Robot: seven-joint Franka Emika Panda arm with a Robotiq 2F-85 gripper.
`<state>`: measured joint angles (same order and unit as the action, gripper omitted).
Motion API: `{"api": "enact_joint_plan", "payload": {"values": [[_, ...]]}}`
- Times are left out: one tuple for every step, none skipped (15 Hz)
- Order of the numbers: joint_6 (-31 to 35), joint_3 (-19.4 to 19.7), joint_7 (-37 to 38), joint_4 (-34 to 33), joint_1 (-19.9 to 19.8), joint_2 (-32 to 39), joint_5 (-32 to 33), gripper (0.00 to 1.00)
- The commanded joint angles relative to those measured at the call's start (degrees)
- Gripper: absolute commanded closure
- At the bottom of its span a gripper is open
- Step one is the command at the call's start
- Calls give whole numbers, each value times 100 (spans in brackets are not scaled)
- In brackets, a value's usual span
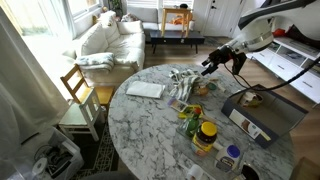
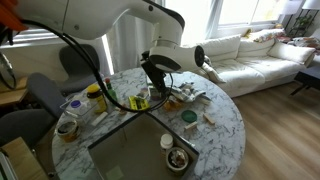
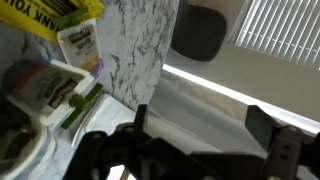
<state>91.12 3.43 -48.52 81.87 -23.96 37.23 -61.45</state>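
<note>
My gripper (image 1: 209, 66) hangs open above the far part of a round marble table (image 1: 150, 130), with nothing between its fingers. In the exterior views it (image 2: 156, 88) hovers well above a crumpled striped cloth (image 1: 184, 82) (image 2: 186, 95). In the wrist view the two dark fingertips (image 3: 141, 118) frame the table's edge and the pale surface beyond, and the gripper (image 3: 200, 125) touches nothing. A yellow packet (image 3: 66, 14), a white sachet (image 3: 80, 45) and a green stick (image 3: 80, 106) lie on the marble (image 3: 135, 50) to one side.
On the table are a white napkin (image 1: 146, 89), a green lid (image 1: 190, 110), a yellow jar (image 1: 205, 136), a grey tray (image 1: 270, 118) and a small bowl (image 1: 252, 99). A wooden chair (image 1: 80, 100) and a white sofa (image 1: 110, 42) stand beyond. A dark chair seat (image 3: 205, 30) sits past the table edge.
</note>
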Motion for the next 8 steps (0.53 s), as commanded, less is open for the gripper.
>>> {"api": "enact_joint_plan", "payload": {"values": [[226,257,747,165,413,-118,412,0],[449,242,528,108,481,-134,475,0],[120,131,449,8,238,8,258,0],[260,123,453,5,316,-6,326,0],[339,119,460,-1,376,-18,364,0],[378,118,464,-4,411,-27,387,0],[394,122,466,-6,422,-32,399,0],[128,110,705,-167,486,85,579,0]]}}
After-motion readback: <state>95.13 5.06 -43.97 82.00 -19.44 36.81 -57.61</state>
